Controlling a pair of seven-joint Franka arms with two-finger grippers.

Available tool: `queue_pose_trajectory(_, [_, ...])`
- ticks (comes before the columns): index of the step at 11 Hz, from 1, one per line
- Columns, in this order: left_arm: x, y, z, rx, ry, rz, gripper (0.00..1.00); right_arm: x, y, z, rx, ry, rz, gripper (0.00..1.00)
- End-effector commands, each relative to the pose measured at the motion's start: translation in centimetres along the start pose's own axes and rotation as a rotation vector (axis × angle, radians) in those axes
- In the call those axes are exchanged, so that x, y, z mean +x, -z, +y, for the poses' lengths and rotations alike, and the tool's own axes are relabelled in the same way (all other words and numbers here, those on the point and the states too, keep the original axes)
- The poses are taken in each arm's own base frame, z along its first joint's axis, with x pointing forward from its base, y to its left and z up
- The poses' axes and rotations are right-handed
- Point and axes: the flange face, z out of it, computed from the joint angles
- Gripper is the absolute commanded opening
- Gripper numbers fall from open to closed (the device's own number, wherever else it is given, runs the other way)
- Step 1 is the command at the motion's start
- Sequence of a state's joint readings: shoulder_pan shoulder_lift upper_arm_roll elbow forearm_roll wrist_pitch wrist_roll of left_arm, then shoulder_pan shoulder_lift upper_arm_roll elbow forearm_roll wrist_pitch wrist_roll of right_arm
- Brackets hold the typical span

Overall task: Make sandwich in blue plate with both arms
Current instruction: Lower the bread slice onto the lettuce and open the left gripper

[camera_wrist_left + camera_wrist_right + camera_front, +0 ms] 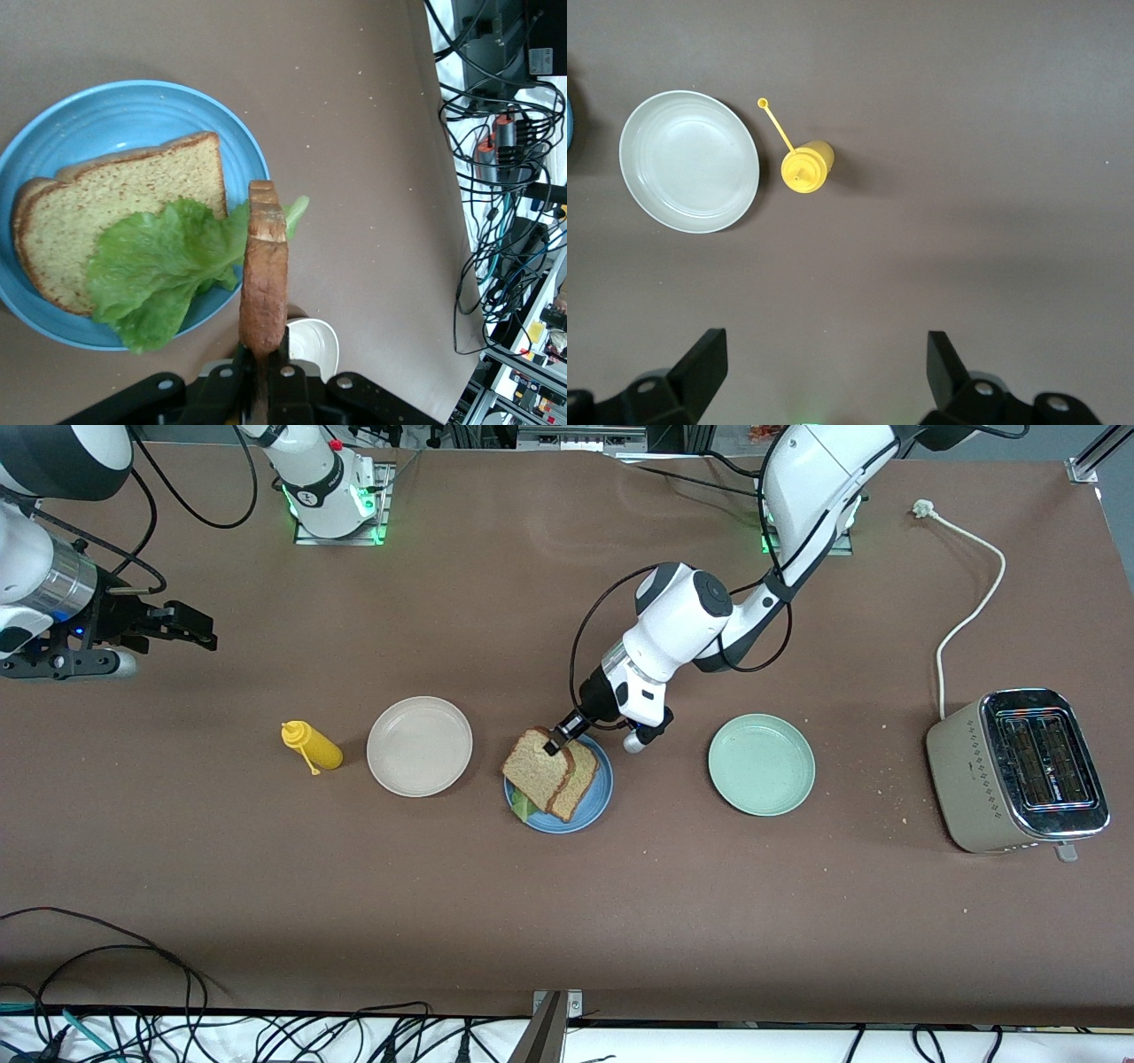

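Left pincer clamps top slice over blue plate; right pincer wide, empty; beige plate beside.

You see two glossy white jointed arms with black joint sections, looping black cables, green lights glowing at their bases, and black two-finger grippers.

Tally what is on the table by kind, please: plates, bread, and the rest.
Plates: 3, blue plate, beige plate, green plate
Bread slices: 2, lower slice, held slice
Lettuce leaf: 1
Yellow bottle: 1
Toaster: 1
Total: 8
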State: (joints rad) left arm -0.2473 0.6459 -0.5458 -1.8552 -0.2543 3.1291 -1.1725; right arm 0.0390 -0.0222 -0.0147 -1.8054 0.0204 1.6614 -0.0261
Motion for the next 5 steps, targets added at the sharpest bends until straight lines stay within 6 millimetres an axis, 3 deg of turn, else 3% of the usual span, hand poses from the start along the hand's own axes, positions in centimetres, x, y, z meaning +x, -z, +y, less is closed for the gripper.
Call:
queue_pose_trajectory(1, [0.14, -0.85, -0.16, -0.003, -0.004, 0.005, 0.00, 0.08, 0.55, 0.16, -0.011, 0.003, -0.006, 1.00])
queue_pose_trajectory(5, [0.44, -1.45, -1.14, 0.018, -0.008, 0.004, 0.00, 0.06, 0.54, 0.08, -0.011, 0.003, -0.007, 1.00])
